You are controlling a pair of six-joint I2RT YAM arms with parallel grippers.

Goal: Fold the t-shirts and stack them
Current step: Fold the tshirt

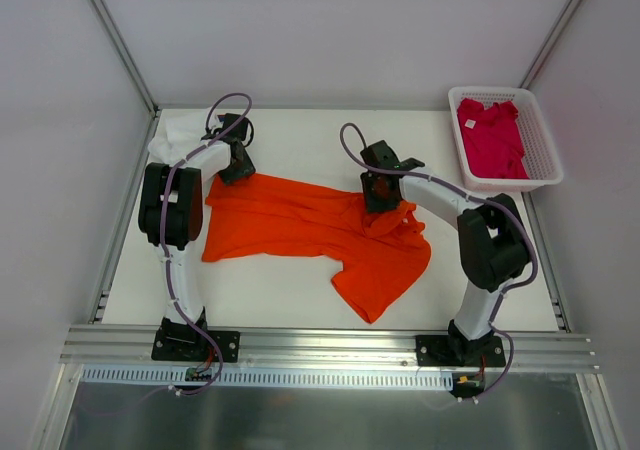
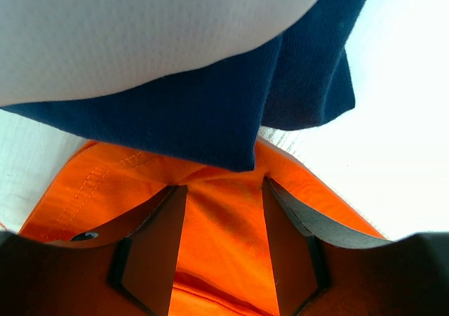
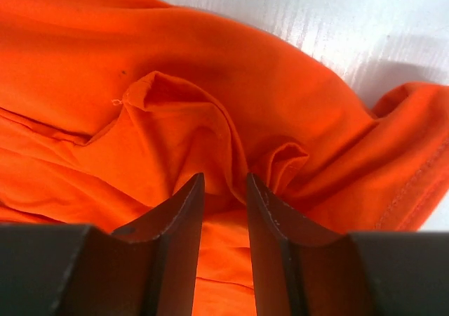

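Note:
The bright orange t-shirt point(image 1: 300, 225) lies spread and rumpled across the middle of the table. My left gripper point(image 1: 237, 170) sits at its back left corner, jaws apart with flat orange cloth point(image 2: 217, 246) between them point(image 2: 224, 186). Just beyond lie a navy blue t-shirt point(image 2: 210, 112) and a white t-shirt point(image 2: 140, 28) on top of it; the white one shows at the back left point(image 1: 172, 138). My right gripper point(image 1: 378, 200) is down on the shirt's right part, its jaws point(image 3: 224, 179) close together on a raised fold of orange cloth point(image 3: 175, 119).
A white mesh basket point(image 1: 545, 145) stands at the back right with a crimson-pink t-shirt point(image 1: 492, 135) in it. Grey walls close the table at back and sides. An aluminium rail point(image 1: 320, 345) runs along the near edge.

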